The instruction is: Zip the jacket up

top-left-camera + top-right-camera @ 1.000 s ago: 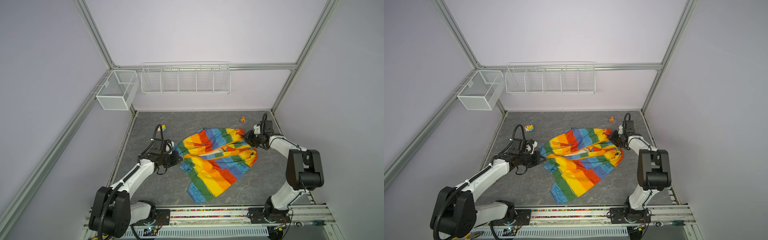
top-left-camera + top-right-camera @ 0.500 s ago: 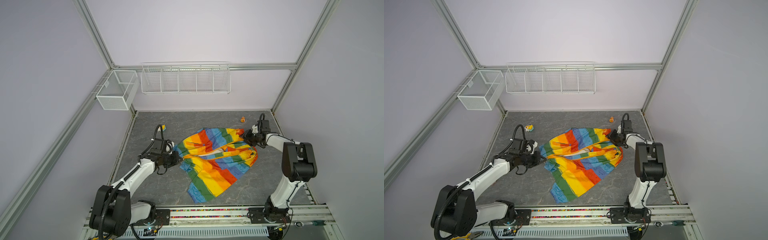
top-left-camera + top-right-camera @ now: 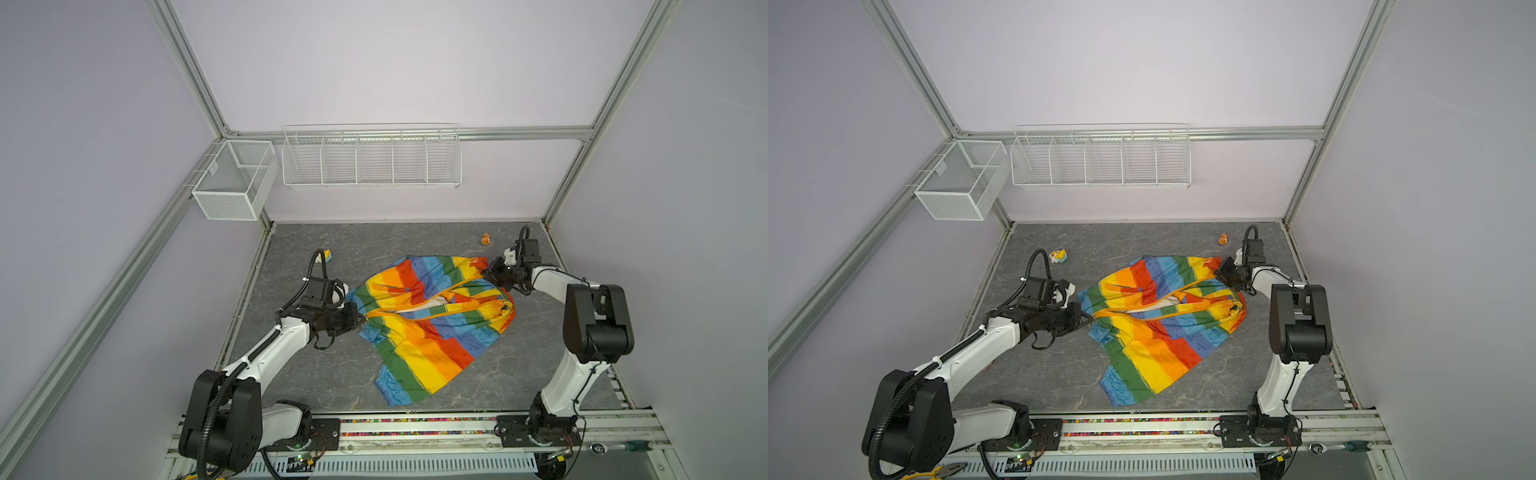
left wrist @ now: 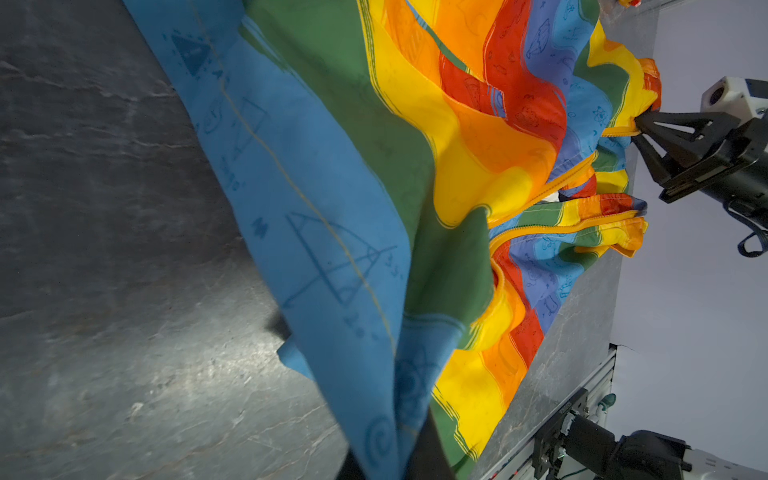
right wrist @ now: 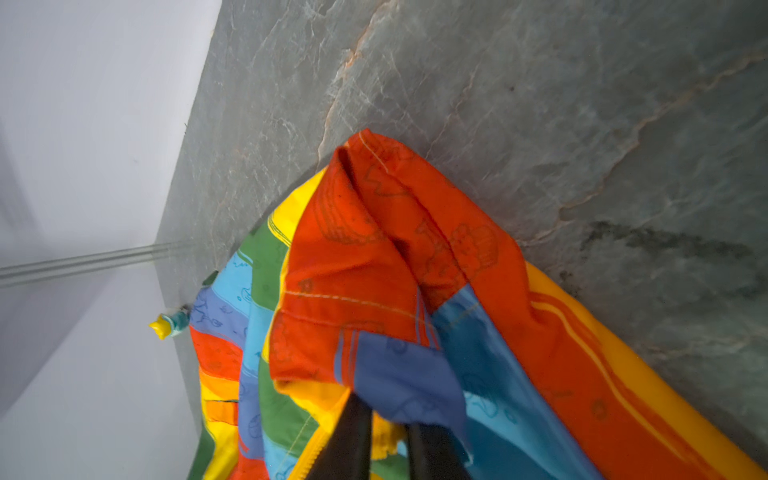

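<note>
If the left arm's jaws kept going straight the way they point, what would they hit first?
The rainbow-striped thin jacket: the left arm's jaws are shut on its blue edge and point across it, so they would plough into its bunched fabric at once. What lies beyond the folds is hard to judge.

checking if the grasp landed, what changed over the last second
The right gripper closed on the jacket beside its zipper band, and that arm's elbow swung slightly toward the back. The left gripper stays clamped on the opposite end; the jacket lies as before.
</note>
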You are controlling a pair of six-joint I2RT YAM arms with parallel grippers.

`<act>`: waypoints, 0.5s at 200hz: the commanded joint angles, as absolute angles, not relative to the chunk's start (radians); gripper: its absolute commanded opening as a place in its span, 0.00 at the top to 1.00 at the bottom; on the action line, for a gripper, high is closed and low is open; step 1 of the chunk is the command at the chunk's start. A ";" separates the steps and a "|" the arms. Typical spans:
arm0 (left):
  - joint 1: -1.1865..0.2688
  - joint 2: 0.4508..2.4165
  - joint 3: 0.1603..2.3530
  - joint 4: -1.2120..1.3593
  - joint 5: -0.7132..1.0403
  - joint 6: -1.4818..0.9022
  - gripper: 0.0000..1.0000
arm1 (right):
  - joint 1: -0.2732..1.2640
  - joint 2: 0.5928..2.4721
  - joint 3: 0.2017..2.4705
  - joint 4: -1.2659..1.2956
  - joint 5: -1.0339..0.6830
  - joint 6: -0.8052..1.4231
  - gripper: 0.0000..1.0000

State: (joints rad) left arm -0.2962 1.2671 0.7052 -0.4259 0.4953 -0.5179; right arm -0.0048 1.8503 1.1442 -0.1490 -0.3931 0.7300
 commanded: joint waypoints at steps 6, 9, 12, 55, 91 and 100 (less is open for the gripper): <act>-0.291 1.269 0.719 -0.448 0.495 -0.496 1.00 | -0.004 1.819 1.186 -0.198 -0.402 0.713 0.93; -0.291 1.267 0.720 -0.450 0.495 -0.494 1.00 | -0.006 1.815 1.189 -0.207 -0.401 0.709 0.93; -0.291 1.268 0.721 -0.452 0.495 -0.494 1.00 | -0.008 1.810 1.192 -0.214 -0.400 0.706 0.93; -0.291 1.261 0.749 -0.501 0.473 -0.472 1.00 | -0.063 1.769 1.256 -0.341 -0.357 0.638 0.93; -0.291 1.267 0.768 -0.524 0.469 -0.458 1.00 | -0.112 1.778 1.295 -0.384 -0.339 0.599 0.93; -0.291 1.267 0.771 -0.528 0.469 -0.456 1.00 | -0.117 1.789 1.308 -0.401 -0.323 0.586 0.93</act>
